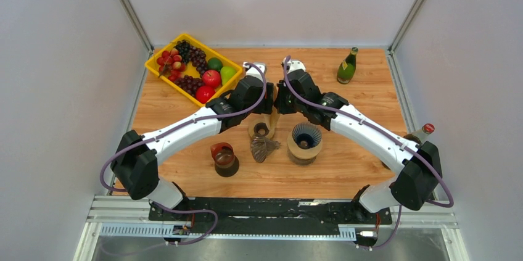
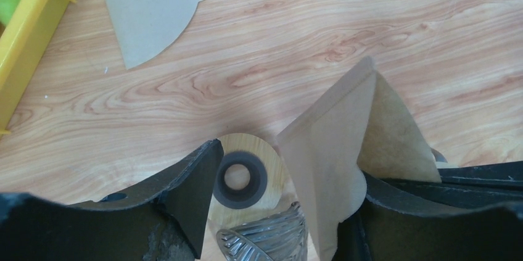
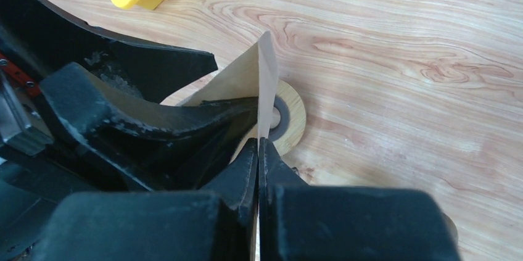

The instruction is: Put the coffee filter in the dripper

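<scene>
The coffee filter (image 2: 336, 150) is thin brown paper, folded flat like a cone, with one sharp fold and one round edge. It is up in the air between my two grippers. It is not in the dripper.

My right gripper (image 3: 258, 145) is pinched tight on one edge of the paper. Its black fingers press together with the paper between them. My left gripper (image 2: 287, 171) has its fingers apart. The paper leans on one finger (image 2: 425, 211), and the other finger (image 2: 191, 196) is not touching it.

Only the top view shows the dripper (image 1: 304, 140). It is round, dark and ribbed inside, and it sits on a wooden base. It stands on the wood-grain table (image 1: 370, 88), near the grippers and a bit to their right.

The left wrist view shows what is under the paper: a flat wooden ring (image 2: 237, 178) with a dark hole, and a shiny clear cone (image 2: 265, 239) with grooves. It also shows a second filter (image 2: 151, 14) lying flat on the table, which the arms hide from the top view.

The top view also has a yellow plastic tray (image 1: 166, 81) of fruit, a green bottle (image 1: 346, 66) and a brown glass cup (image 1: 223, 156).
</scene>
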